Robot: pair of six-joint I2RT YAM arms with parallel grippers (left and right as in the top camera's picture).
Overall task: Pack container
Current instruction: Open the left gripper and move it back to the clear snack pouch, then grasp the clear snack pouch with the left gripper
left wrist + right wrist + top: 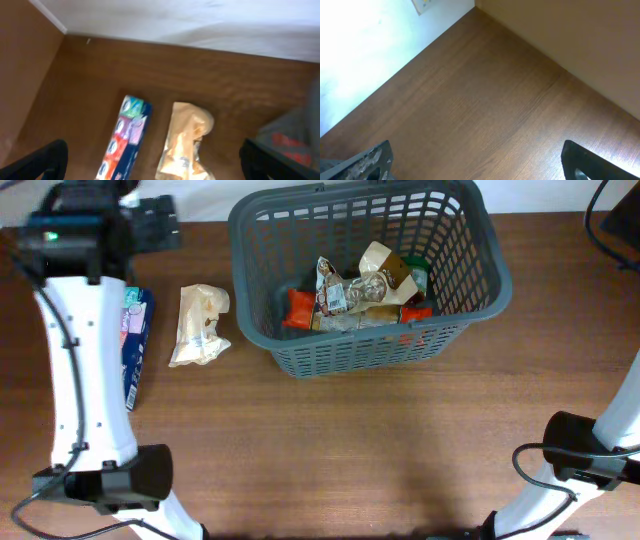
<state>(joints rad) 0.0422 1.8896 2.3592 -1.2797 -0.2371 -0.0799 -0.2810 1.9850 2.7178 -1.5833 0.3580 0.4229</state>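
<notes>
The dark grey slotted basket (470, 290) stands at the back middle of the table and holds several packets, among them red pouches (300, 308) and a beige bag (385, 265). A blue box (135, 345) and a beige clear-windowed bag (200, 325) lie on the table left of the basket. My left gripper (158, 225) hovers at the back left, above and behind them, open and empty. In the left wrist view, the box (126, 137) and the bag (187, 140) lie between the spread fingers (152, 147). My right gripper (477, 147) is open over bare wood.
The basket's blurred edge shows at the right of the left wrist view (295, 132). A white wall runs along the table's far edge (200, 20). The right arm's base (580, 455) stands at the front right and the left arm's base (110, 480) at the front left.
</notes>
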